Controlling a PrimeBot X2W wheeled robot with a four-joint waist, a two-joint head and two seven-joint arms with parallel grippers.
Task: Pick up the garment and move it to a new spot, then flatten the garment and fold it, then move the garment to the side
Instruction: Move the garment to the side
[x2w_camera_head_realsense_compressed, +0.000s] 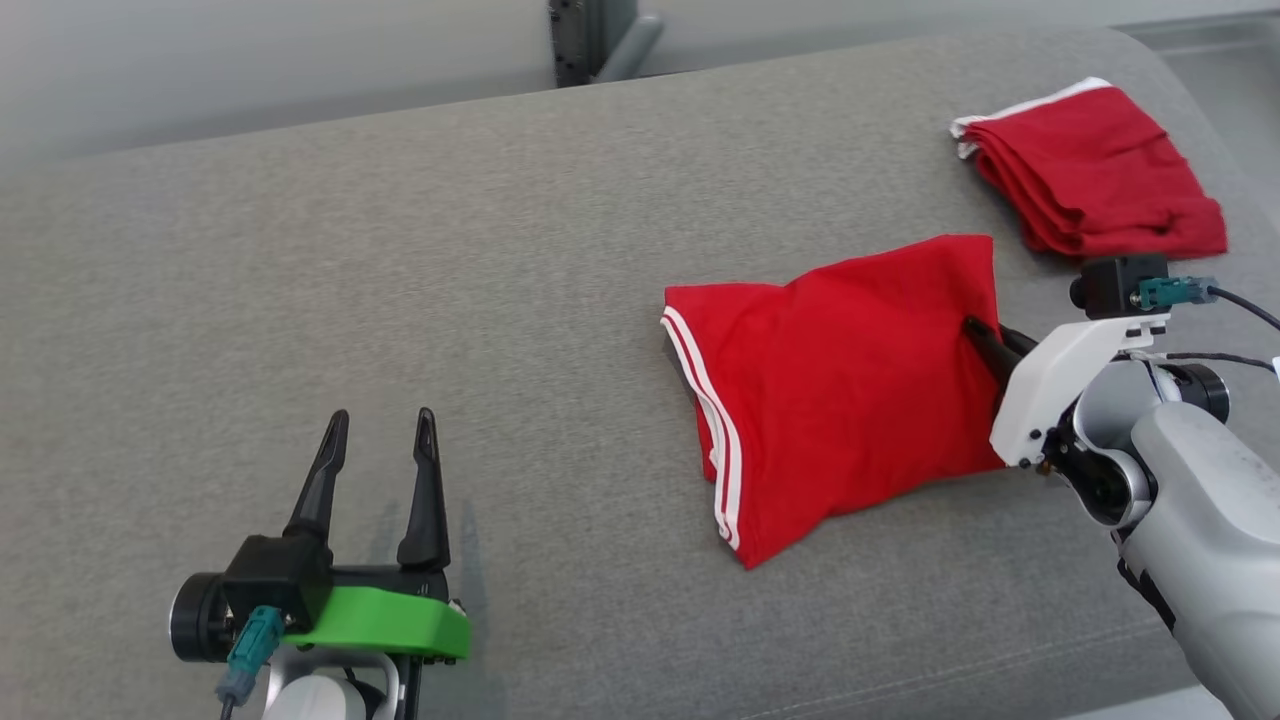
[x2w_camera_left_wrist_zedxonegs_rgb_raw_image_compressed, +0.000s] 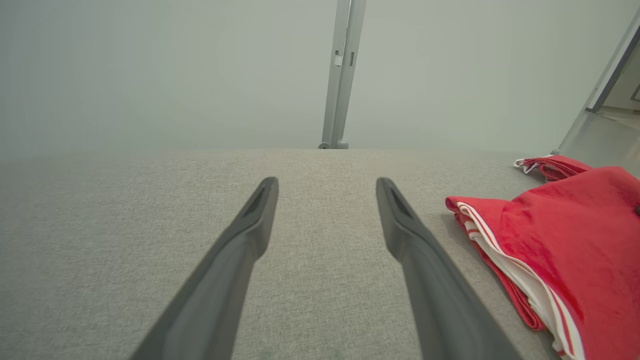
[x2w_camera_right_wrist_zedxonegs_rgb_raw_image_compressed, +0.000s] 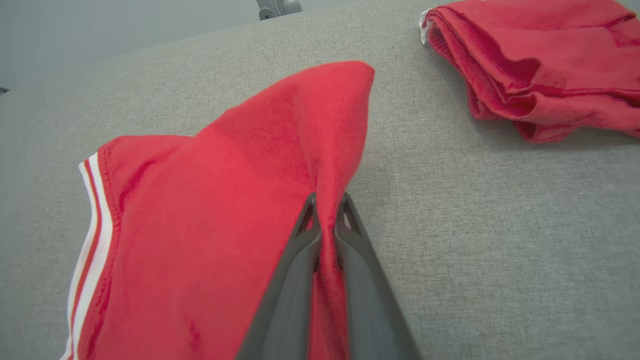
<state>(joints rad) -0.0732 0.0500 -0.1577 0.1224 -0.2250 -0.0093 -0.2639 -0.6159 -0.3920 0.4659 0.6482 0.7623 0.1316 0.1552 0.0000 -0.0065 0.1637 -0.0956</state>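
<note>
Your right gripper (x2w_camera_right_wrist_zedxonegs_rgb_raw_image_compressed: 327, 210) is pinching the right edge of the folded red garment (x2w_camera_head_realsense_compressed: 840, 390), right of centre on the grey cushion (x2w_camera_head_realsense_compressed: 400, 250), while the left gripper (x2w_camera_head_realsense_compressed: 383, 415) is wide open, and it looks light and floppy, so hold it by the edges.

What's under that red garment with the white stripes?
Grey upholstery shows all round the striped garment, so it likely lies straight on that. Whatever is beneath its middle is covered. The right tool pinches one edge.
</note>
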